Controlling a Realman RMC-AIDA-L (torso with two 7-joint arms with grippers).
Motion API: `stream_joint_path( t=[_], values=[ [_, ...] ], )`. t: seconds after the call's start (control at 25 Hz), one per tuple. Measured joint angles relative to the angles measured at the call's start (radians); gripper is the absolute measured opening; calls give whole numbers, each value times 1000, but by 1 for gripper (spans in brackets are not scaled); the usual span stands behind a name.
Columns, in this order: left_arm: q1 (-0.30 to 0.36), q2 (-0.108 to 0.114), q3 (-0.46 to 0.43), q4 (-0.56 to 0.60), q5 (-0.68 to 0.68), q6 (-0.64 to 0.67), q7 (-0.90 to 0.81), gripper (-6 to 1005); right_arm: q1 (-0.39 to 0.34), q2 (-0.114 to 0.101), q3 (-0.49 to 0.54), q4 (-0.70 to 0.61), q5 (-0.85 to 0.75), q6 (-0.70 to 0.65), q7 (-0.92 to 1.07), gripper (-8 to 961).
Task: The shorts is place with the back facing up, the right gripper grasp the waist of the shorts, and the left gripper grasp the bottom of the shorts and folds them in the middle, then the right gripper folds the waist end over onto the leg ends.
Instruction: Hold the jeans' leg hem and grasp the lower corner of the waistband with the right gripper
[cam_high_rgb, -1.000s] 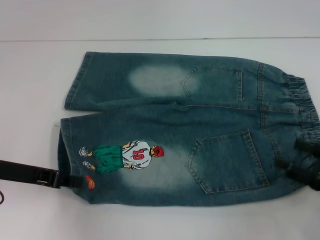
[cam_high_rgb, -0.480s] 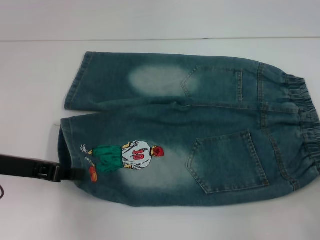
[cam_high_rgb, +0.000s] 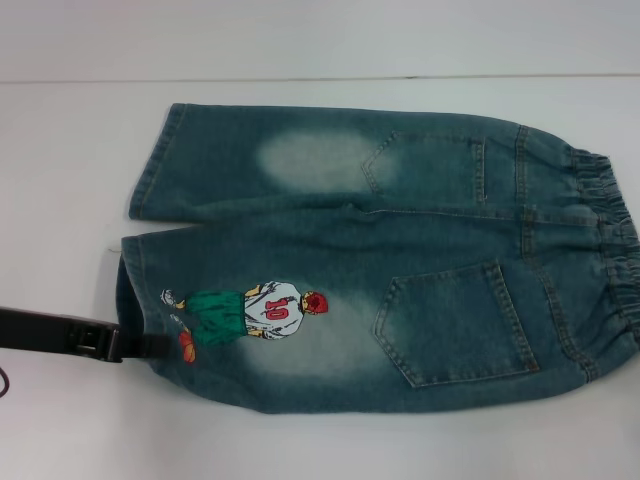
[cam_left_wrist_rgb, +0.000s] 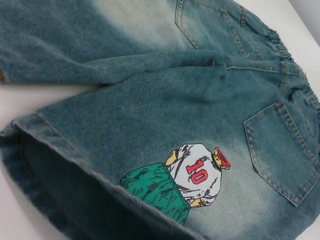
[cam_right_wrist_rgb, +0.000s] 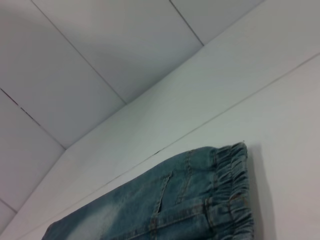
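Observation:
The shorts (cam_high_rgb: 400, 270) lie flat on the white table with the back pockets up, leg ends to the left and the ruched waist (cam_high_rgb: 612, 250) to the right. My left gripper (cam_high_rgb: 150, 346) reaches in from the left edge. Its black finger lies over the near leg's hem (cam_high_rgb: 128, 290) beside the cartoon print (cam_high_rgb: 250, 312), shut on the fabric. In the left wrist view that hem (cam_left_wrist_rgb: 75, 165) stands lifted just below the print (cam_left_wrist_rgb: 192, 175). The right gripper is out of view; its wrist view shows the waist and part of the far leg from a distance.
The white table (cam_high_rgb: 60, 200) extends around the shorts on all sides. The far leg's hem (cam_high_rgb: 150, 165) lies flat and untouched. A pale wall (cam_right_wrist_rgb: 100, 60) rises behind the table's back edge.
The right gripper, at the waist's near corner one second ago, has left the head view. The left gripper rose slightly, lifting the hem, then held still.

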Motion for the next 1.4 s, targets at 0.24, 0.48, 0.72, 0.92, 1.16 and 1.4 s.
stream_joint_path(
  t=[0.24, 0.48, 0.72, 0.92, 1.16, 1.4],
  values=[
    [-1, 0, 0, -1, 0, -2, 0, 36, 4, -4, -51, -3, 0, 10, 46, 941],
    [-3, 0, -2, -1, 0, -2, 0, 36, 11, -7, -107, -3, 0, 25, 86, 934],
    [-6, 0, -3, -1, 1, -4, 0, 36, 19, -14, -142, -3, 1, 26, 104, 928],
    [-7, 0, -2, -1, 1, -4, 0, 36, 25, -15, -153, 0, 1, 24, 104, 923],
    [-7, 0, -3, -1, 1, -3, 0, 36, 31, -17, -163, 5, 1, 17, 105, 916],
    [-8, 0, -1, -3, 1, -3, 0, 37, 35, -17, -164, 6, 1, -9, 123, 910]
  ],
)
